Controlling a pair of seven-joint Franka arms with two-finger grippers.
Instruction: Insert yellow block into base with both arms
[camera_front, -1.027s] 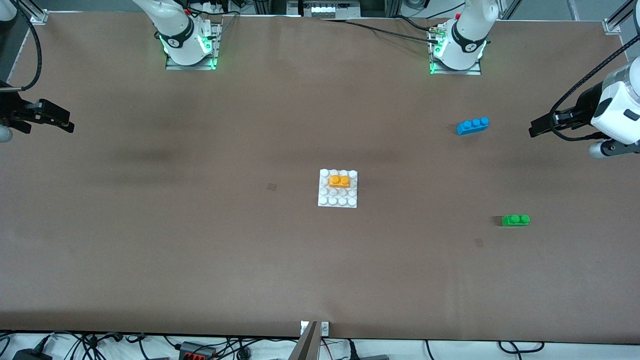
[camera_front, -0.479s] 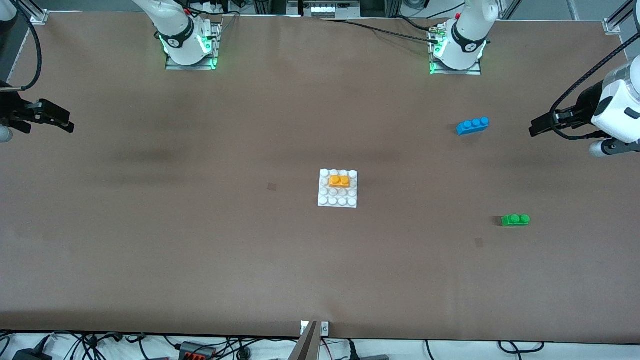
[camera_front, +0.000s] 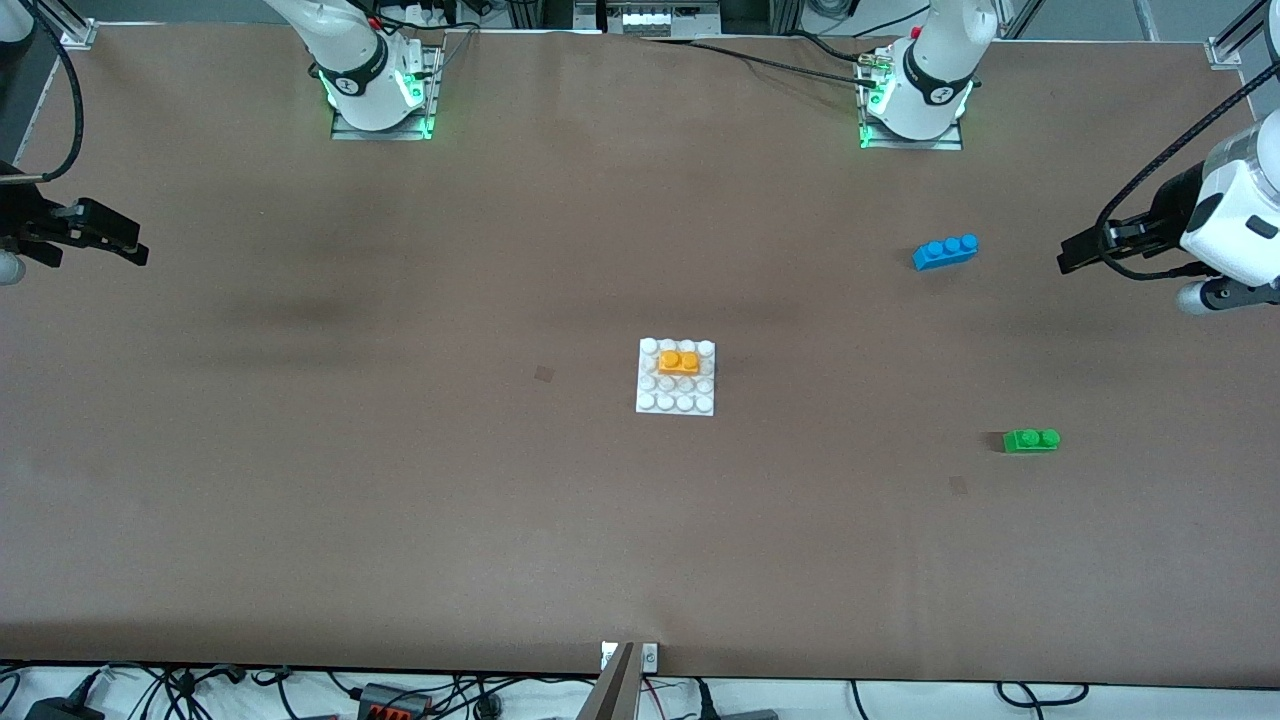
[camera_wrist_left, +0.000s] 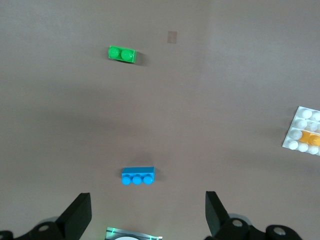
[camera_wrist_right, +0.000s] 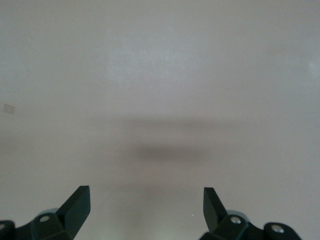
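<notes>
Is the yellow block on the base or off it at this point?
On it. The yellow block sits studs-up on the base, in its second stud row from the robots, with no gripper near.

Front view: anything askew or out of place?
Nothing stands out. The yellow block sits square on the base; the left gripper and right gripper wait open at the table's ends.

From the left wrist view, the base (camera_wrist_left: 304, 131) runs off the picture's edge, and the yellow block (camera_wrist_left: 311, 137) on it is cut there too. Across the table, both arms leave the front view at its sides, their upper links out of sight.
</notes>
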